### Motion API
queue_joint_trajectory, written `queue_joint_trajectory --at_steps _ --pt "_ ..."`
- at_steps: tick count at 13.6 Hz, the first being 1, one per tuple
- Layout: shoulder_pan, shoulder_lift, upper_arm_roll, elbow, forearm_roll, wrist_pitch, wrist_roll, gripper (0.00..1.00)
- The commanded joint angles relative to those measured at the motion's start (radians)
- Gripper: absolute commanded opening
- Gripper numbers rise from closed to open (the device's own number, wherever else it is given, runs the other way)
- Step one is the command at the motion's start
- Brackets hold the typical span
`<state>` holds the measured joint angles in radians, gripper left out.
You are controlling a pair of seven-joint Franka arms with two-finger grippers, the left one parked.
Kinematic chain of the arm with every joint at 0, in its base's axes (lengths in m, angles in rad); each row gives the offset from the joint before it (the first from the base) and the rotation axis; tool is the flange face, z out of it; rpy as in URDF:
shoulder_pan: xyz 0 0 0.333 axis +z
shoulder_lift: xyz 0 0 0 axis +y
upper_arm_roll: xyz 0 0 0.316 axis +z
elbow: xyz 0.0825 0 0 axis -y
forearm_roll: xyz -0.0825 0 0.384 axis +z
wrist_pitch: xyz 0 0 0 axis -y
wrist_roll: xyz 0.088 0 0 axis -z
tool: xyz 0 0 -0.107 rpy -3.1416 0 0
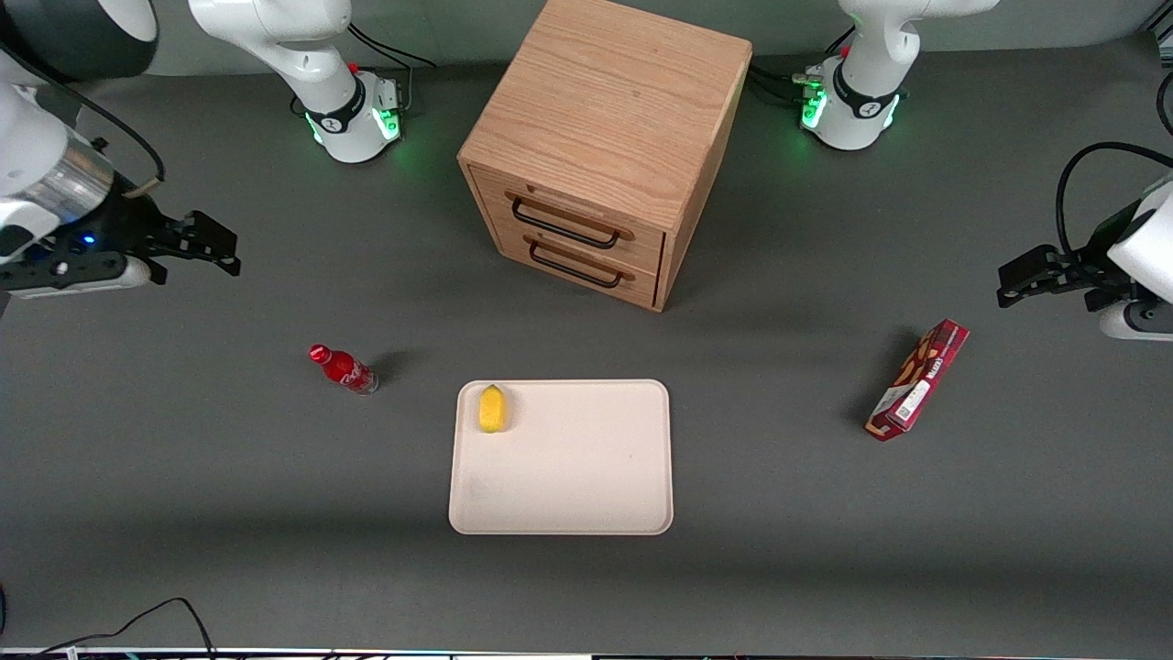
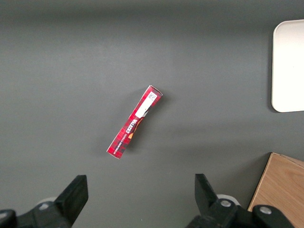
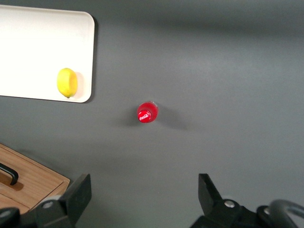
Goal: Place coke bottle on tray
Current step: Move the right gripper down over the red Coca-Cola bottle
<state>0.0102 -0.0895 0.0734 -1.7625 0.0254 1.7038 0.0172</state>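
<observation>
- Coke bottle: small, red body w/ red cap, white script logo on the side, clear band at the base. Right wrist view shows it nearly cap-on, white script on the cap too.
- Stands upright on the dark grey tabletop, base down, cap up; long axis vertical. In front view it only looks tilted, cap leaning toward the working arm's end.
- Location: on bare tabletop, beside the tray but apart from it, off the tray's corner toward the working arm's end. Nothing touches it.
- Tray: cream-beige, flat, rounded corners, low rim. A lemon lies on it, in the corner nearest the bottle; also seen in right wrist view w/ the tray rim just beside it.
- Gripper: up above the tabletop at the working arm's end, well apart from the bottle, farther from the front camera than it. Fingers spread wide, holding nothing; the bottle shows between them in the wrist view but well below.
- Wooden two-drawer cabinet: farther from the front camera than the tray, both drawers closed, dark handles.
- Red snack box: lying on tabletop toward the parked arm's end, well apart from tray.
</observation>
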Motion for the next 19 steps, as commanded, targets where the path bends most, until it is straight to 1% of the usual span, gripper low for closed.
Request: queue_joint_trajectory --at_steps 1,6,9,12,15,16,19 --pt "0.024 0.045 -0.024 0.040 0.014 -0.030 0.012 1.00" --pt "0.013 0.060 -0.020 0.041 0.019 -0.038 0.010 1.00" --pt "0.014 0.053 -0.015 -0.052 0.022 0.009 0.001 1.00" --pt "0.014 0.027 0.006 -0.271 0.024 0.274 0.001 1.00" --pt "0.013 0.057 0.040 -0.464 0.024 0.601 0.007 1.00" --pt "0.014 0.088 0.042 -0.483 0.022 0.656 0.006 0.99" --pt "0.013 0.163 0.043 -0.498 0.019 0.753 -0.005 0.98"
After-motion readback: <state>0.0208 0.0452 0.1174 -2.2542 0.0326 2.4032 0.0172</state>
